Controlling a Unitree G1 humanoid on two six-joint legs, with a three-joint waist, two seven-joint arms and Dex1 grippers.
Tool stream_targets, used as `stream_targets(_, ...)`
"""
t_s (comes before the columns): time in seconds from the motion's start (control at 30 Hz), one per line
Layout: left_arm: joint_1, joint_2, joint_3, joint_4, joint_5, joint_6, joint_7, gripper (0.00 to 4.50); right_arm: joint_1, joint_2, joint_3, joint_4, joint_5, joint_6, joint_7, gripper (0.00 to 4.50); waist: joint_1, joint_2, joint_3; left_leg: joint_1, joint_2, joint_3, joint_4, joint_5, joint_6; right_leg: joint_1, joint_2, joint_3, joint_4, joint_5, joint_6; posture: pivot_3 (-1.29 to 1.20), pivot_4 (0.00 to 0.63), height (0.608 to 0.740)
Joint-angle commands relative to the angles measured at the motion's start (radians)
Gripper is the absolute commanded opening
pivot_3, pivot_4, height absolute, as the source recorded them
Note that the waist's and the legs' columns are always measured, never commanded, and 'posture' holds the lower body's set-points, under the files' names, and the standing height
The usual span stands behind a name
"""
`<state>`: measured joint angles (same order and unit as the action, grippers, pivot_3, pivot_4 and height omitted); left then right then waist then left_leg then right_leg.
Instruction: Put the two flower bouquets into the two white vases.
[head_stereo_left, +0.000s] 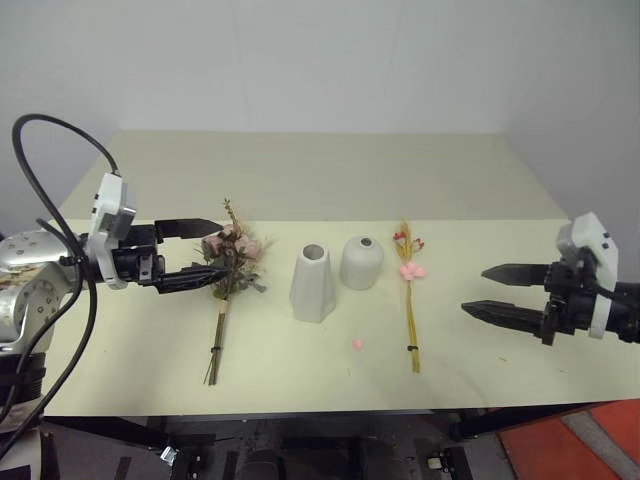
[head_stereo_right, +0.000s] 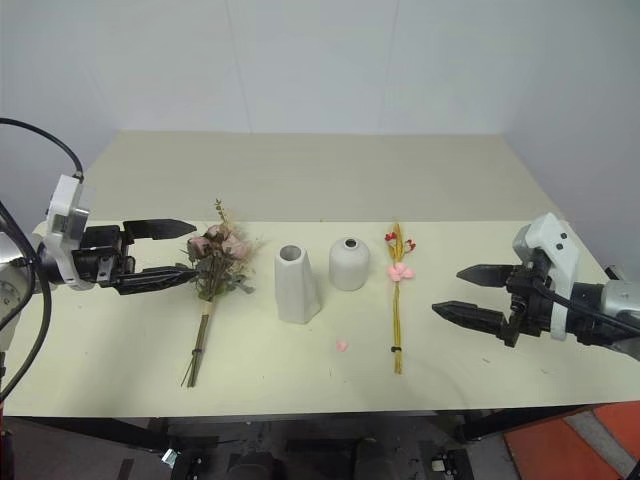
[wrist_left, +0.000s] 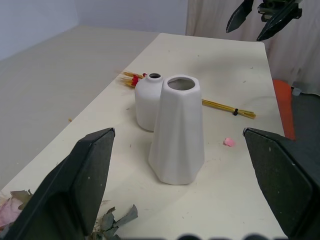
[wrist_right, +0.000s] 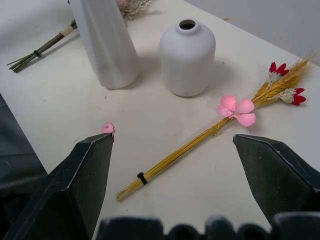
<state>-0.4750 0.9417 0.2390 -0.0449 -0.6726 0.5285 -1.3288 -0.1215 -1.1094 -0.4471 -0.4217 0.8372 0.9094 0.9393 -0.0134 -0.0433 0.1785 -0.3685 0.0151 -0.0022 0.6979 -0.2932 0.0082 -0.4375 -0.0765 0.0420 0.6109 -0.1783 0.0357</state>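
On the pale table (head_stereo_left: 500, 180), both bouquets lie flat, outside the vases. The bushy rose bouquet (head_stereo_left: 232, 255) lies left of centre, blooms toward the far side and tied stems running toward the near edge. The slim wheat bouquet (head_stereo_left: 409, 290) lies right of centre, its red and pink blooms at the far end and yellow stalks pointing near. Between them stand the two vases upright: the taller faceted vase (head_stereo_left: 313, 283) on the left, the shorter rounded vase (head_stereo_left: 361, 262) just beside it on the right and slightly farther back. A tiny loose pink petal (head_stereo_left: 357, 344) lies near the front, between the tall vase and the wheat stalks. The left gripper (head_stereo_left: 190, 253) hovers at the left, its fingers spread wide above the table, grasping nothing. The right gripper (head_stereo_left: 505, 292) hangs at the right, well apart from the wheat bouquet, fingers likewise spread and empty.
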Motion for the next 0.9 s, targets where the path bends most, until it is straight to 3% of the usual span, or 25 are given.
stream_targets(0.03, -0.006, 0.018, 0.036, -0.027, -0.02, -0.01, -0.007, 4.48, -0.02, -0.016, -0.02, -0.003, 0.005, 0.006, -0.001, 4.5, 0.0, 0.0, 0.0, 0.0, 0.0, 0.0, 0.0, 0.0, 0.0, 0.0, 0.0, 0.0, 0.0, 0.0, 0.0, 0.0, 0.15, 0.74)
stream_targets(0.33, -0.005, 0.018, 0.039, -0.027, -0.019, -0.011, -0.004, 4.48, -0.057, -0.017, -0.004, 0.017, 0.004, 0.024, -0.015, 4.5, 0.0, 0.0, 0.0, 0.0, 0.0, 0.0, 0.0, 0.0, 0.0, 0.0, 0.0, 0.0, 0.0, 0.0, 0.0, 0.0, 0.15, 0.74)
stream_targets(0.4, -0.006, 0.018, 0.038, -0.026, -0.018, -0.012, -0.004, 4.48, -0.079, -0.021, 0.031, 0.01, 0.01, 0.06, -0.042, 4.5, -0.002, 0.0, 0.0, 0.0, 0.0, 0.0, 0.0, 0.0, 0.0, 0.0, 0.0, 0.0, 0.0, 0.0, 0.0, 0.0, 0.15, 0.74)
stream_targets(0.53, -0.021, 0.008, 0.023, -0.017, -0.011, -0.017, 0.0, 4.48, -0.264, 0.02, 0.203, 0.025, 0.005, 0.264, -0.214, 4.5, -0.009, 0.0, 0.0, 0.001, 0.0, 0.0, 0.0, 0.0, 0.0, 0.0, 0.0, 0.0, 0.001, 0.0, 0.0, 0.0, 0.15, 0.74)
stream_targets(0.73, -0.018, -0.003, 0.021, -0.025, -0.012, -0.017, 0.008, 4.48, -0.598, 0.282, 0.395, 0.237, -0.096, 0.56, -0.473, 4.5, -0.013, 0.0, 0.0, -0.001, 0.0, 0.0, 0.0, 0.0, 0.0, -0.002, 0.0, 0.0, 0.0, 0.001, -0.001, 0.0, 0.15, 0.74)
stream_targets(0.9, 0.016, -0.013, 0.04, -0.057, -0.017, -0.013, 0.037, 4.48, -0.702, 0.447, 0.545, 0.441, -0.26, 0.556, -0.591, 4.5, -0.01, 0.0, 0.0, -0.002, 0.0, 0.0, -0.001, 0.0, 0.0, -0.003, 0.0, 0.0, 0.0, 0.001, -0.001, 0.0, 0.15, 0.74)
